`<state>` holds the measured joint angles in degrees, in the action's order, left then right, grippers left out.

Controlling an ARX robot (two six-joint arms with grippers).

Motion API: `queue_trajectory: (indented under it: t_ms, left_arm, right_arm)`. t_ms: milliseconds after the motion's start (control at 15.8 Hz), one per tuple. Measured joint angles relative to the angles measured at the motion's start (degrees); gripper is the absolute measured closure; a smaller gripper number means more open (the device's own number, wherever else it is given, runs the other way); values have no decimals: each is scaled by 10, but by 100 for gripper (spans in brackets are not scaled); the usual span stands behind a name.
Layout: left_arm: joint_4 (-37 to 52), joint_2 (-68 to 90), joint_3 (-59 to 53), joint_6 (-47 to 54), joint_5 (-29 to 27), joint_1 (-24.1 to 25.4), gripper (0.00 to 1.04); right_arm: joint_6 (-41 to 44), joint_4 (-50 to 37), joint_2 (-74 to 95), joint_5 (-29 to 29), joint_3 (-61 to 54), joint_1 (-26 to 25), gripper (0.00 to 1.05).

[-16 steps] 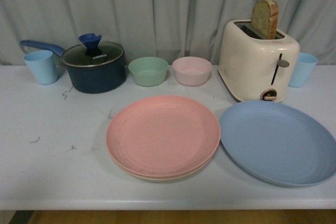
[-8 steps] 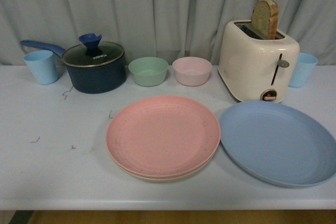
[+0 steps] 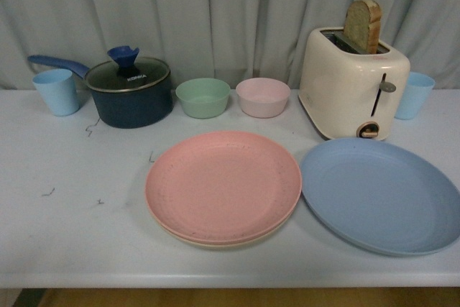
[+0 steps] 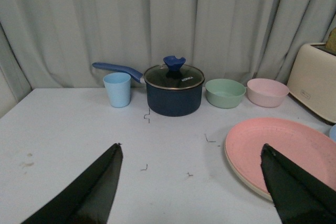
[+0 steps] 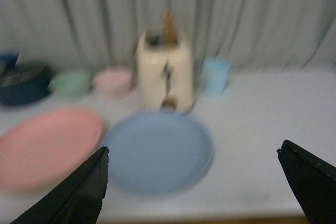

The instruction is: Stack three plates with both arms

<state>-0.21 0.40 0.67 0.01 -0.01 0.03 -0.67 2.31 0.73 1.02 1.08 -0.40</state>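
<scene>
Left jaws: the left gripper (image 4: 191, 146) is spread wide with nothing between its fingers, hanging above bare table.
Right jaws: the right gripper (image 5: 192, 151) is equally wide apart and empty; its wrist view is blurred.
Pink plate (image 3: 223, 185): lies flat on the cream plate (image 3: 215, 244), of which only a thin rim shows beneath, near the table's front edge at centre.
Blue plate (image 3: 381, 195): flat on the table just right of that pair, rims so close that I cannot tell whether they touch.
Table (image 3: 72, 235): pale grey-white top with a few small dark marks (image 3: 49, 192) on its left half.
Back row, left to right: light blue cup (image 3: 56, 91), dark blue saucepan (image 3: 131, 98) with a glass lid, green bowl (image 3: 203, 97), pink bowl (image 3: 263, 96), cream toaster (image 3: 352, 91) holding a bread slice (image 3: 363, 25), second light blue cup (image 3: 413, 95).
Backdrop: pleated grey curtain (image 3: 215, 19) right behind the table.
Floor: a wood-coloured strip (image 3: 215, 298) shows below the table's front edge.
</scene>
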Motion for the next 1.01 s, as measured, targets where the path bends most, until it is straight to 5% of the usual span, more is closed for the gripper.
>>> queue_trajectory:
  t_ms: [63,254,570,1014]
  left_arm:
    - [0,0,0,0,0,0,12]
    - [0,0,0,0,0,0,7]
    - [0,0,0,0,0,0,7]
    - [0,0,0,0,0,0,7]
  right_arm:
    - [-23,98,99,86,53,-44,6]
    - [-40,-14,385,142,180,-82,6]
    - [-19,-48,873,93,429,-91,6]
    - [31,-89,1130,37,589,-92,6]
